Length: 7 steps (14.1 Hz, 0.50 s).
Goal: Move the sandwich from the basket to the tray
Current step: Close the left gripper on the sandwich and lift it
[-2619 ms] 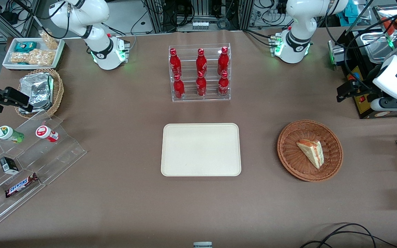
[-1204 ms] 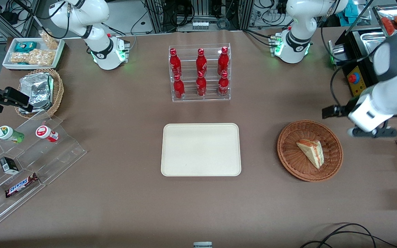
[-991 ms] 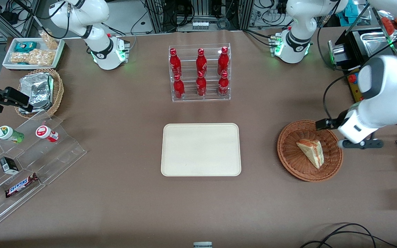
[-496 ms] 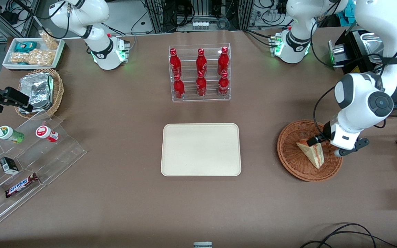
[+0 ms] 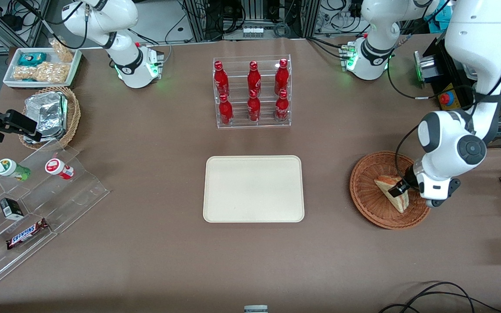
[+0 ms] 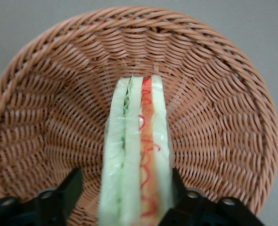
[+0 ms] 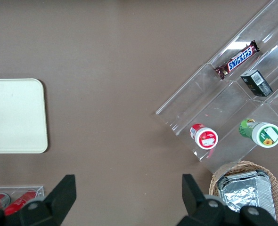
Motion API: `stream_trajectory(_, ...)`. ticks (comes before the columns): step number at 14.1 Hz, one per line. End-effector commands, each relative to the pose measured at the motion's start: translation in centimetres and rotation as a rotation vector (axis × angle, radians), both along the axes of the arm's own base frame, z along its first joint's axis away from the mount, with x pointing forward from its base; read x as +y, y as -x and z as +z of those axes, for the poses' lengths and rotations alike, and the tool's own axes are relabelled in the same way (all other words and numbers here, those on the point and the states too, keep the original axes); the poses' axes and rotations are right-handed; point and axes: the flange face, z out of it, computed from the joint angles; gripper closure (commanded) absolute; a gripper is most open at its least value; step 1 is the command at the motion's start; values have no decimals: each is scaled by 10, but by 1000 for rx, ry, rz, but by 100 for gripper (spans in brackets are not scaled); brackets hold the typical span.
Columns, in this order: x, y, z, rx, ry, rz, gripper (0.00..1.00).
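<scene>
The sandwich (image 5: pixel 401 202) is a pale bread wedge with red-orange and green layers. It stands on edge in the round reddish-brown wicker basket (image 5: pixel 365 191), toward the working arm's end of the table. My gripper (image 5: pixel 400 189) is down inside the basket and open, with one finger on each side of the wedge. In the left wrist view the sandwich (image 6: pixel 136 155) runs between the two dark fingers (image 6: pixel 72 188). One finger sits close against the bread; a gap shows at the other. The basket weave (image 6: pixel 214 117) surrounds them. The cream tray (image 5: pixel 253 188) lies flat mid-table, bare.
An acrylic rack of red bottles (image 5: pixel 252 93) stands farther from the camera than the tray. Toward the parked arm's end are a tan basket of foil packets (image 5: pixel 52 115), a white snack tray (image 5: pixel 41 67) and a stepped acrylic shelf (image 5: pixel 37 195). A black box (image 5: pixel 450 87) is near the working arm.
The gripper has swung down from beside the black box into the basket. It now straddles the sandwich. The sandwich and basket have not moved.
</scene>
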Motion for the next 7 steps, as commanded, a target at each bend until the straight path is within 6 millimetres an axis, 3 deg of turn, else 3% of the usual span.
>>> stream_trajectory(1, -2, -6, 9, 6, -10, 49, 93)
stream_trajectory(2, -2, -5, 16, 26, -13, 48, 94)
stream_trajectory(5, -7, -11, 65, 123, -21, 31, 95)
stream_trajectory(7, -30, -16, 101, 213, -23, -16, 95)
